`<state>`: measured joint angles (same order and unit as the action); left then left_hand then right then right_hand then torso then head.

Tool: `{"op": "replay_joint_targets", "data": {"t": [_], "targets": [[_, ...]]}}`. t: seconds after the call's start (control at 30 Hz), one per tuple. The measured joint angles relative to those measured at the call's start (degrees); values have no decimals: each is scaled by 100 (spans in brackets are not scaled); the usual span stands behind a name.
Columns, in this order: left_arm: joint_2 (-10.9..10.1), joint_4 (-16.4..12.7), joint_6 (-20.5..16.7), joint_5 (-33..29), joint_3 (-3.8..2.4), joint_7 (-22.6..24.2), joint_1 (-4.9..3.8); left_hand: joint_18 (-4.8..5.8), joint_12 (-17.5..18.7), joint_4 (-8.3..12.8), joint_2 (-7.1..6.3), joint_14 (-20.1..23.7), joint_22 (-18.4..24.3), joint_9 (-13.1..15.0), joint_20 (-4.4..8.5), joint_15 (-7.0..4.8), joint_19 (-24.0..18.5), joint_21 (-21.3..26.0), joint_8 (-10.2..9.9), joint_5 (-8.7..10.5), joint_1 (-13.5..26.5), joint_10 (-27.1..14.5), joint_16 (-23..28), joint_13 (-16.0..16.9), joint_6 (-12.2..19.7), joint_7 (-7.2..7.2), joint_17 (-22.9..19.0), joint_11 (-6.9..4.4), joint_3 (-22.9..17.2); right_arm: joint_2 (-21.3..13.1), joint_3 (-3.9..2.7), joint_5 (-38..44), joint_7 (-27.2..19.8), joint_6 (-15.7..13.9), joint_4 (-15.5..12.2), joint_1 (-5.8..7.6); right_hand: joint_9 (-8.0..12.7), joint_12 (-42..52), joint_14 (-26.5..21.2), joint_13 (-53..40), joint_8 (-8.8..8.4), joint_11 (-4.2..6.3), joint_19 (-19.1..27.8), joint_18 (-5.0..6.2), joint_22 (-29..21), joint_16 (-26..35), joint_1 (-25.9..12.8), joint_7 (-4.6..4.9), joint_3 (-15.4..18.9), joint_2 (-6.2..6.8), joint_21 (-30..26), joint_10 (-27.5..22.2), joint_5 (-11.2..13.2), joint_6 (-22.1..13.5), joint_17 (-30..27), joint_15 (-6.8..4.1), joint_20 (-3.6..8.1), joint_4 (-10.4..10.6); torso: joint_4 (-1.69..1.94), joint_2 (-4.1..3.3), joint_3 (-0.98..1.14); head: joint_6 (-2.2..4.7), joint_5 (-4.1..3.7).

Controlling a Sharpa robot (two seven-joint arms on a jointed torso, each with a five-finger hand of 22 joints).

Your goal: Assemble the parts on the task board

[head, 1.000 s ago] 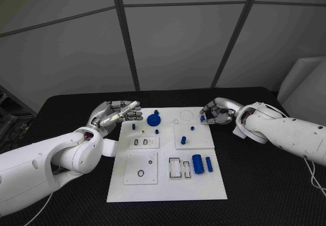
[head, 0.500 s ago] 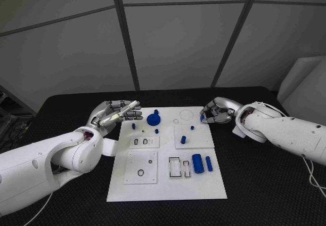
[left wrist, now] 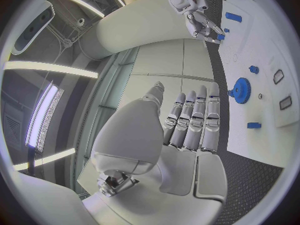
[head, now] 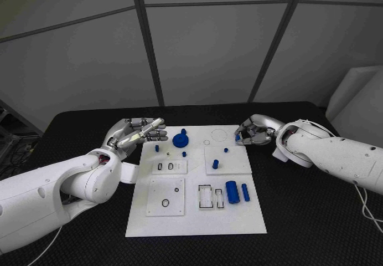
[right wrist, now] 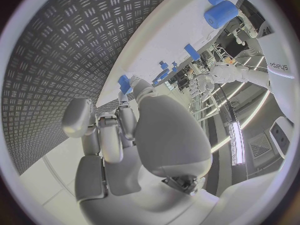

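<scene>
The right hand [head: 254,133] sits at the far right corner of the task board [head: 195,221], fingers curled in around a small blue part [right wrist: 124,83] that shows at its fingertips in the right wrist view; the grip looks like a light pinch, though how firmly it holds I cannot tell. The left hand [head: 137,133] hovers off the board's far left corner with its fingers straight, close together and holding nothing. Between them, on the board, lie a blue gear [head: 181,139], several short pegs [head: 215,164] and, nearer the robot, a thick cylinder [head: 232,192]. The main risk, as I judge it, is the pinched part slipping or tilting as it is brought to its seat — it is small and much of it is hidden by the fingers. Dropped near the edge, it could roll onto the worktop [head: 319,221]. A sweeping wrist could also knock the standing pegs.
</scene>
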<state>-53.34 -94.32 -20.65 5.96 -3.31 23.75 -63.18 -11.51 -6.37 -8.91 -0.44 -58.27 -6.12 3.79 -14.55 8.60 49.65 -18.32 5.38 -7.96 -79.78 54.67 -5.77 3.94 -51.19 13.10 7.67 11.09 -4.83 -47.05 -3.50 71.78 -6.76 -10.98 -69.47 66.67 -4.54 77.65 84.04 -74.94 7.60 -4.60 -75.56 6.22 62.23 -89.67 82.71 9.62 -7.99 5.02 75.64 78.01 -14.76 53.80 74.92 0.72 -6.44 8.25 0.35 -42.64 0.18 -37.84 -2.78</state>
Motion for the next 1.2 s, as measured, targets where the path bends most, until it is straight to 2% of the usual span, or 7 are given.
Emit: {"op": "replay_joint_targets", "data": {"t": [0.27,0.43,0.6,0.7,0.8,1.03,1.2], "targets": [[0,1,0,0,0,-2,0,0,0,0,0,0,0,0,0,0,0,0,0,0,0,0,0,0,0,0,0,0,0,4,0,5,10,18,12,0,-4,0,0,0,0,0,0,0,7,0,0,0,0,0,0,0,0,0,0,0,0,0,-1,0,1,-4,-7],[0,1,1,0,0,-3,1,0,0,0,0,0,-1,0,0,0,0,0,0,0,0,0,0,0,0,0,-1,0,0,15,0,7,16,28,12,0,-11,27,0,0,34,21,0,0,24,0,6,-25,-19,-68,23,21,0,101,-1,0,0,-19,-1,0,2,-9,-9],[0,1,1,0,0,-3,1,0,0,0,0,0,-1,0,0,0,0,0,0,0,0,0,0,0,0,0,-1,0,0,19,0,7,20,34,12,0,-38,59,-3,0,125,73,-33,1,57,0,59,-99,-68,-180,25,73,-27,325,-1,-47,33,-68,-1,0,4,-13,-9],[0,1,1,0,0,-4,1,0,0,0,0,0,-1,0,0,0,0,0,0,0,0,0,0,0,0,0,-1,0,0,21,0,7,21,35,11,0,-42,59,-1,1,167,104,-63,0,86,0,75,-136,-119,-199,63,104,-26,439,-1,-84,62,-94,-1,1,4,-16,-9],[-3,-5,1,0,0,-4,1,0,0,0,0,0,-1,0,0,0,0,0,0,0,0,0,0,0,0,0,-1,0,0,20,0,7,22,34,4,-1,-43,59,-10,1,203,128,-83,0,106,0,60,-188,-191,-260,63,127,121,512,-1,-136,83,-109,-3,1,4,-20,-9],[-7,-8,1,0,0,-4,1,0,0,0,0,0,-1,0,0,0,0,0,0,0,0,0,0,0,0,0,-1,0,0,19,0,15,22,-4,-25,-1,-52,59,-10,1,231,134,-83,0,113,0,91,-194,-212,-320,63,133,149,546,-1,-135,83,-130,-3,0,4,-36,-6],[-9,-7,1,0,0,-5,1,0,0,0,0,0,-2,0,0,0,0,0,0,0,0,0,0,0,0,0,-2,0,0,-49,0,47,23,-100,-194,-1,-52,59,11,1,231,147,-103,0,124,0,113,-195,-254,-342,63,119,151,546,-1,-156,103,-157,-3,0,5,-38,3]]}}
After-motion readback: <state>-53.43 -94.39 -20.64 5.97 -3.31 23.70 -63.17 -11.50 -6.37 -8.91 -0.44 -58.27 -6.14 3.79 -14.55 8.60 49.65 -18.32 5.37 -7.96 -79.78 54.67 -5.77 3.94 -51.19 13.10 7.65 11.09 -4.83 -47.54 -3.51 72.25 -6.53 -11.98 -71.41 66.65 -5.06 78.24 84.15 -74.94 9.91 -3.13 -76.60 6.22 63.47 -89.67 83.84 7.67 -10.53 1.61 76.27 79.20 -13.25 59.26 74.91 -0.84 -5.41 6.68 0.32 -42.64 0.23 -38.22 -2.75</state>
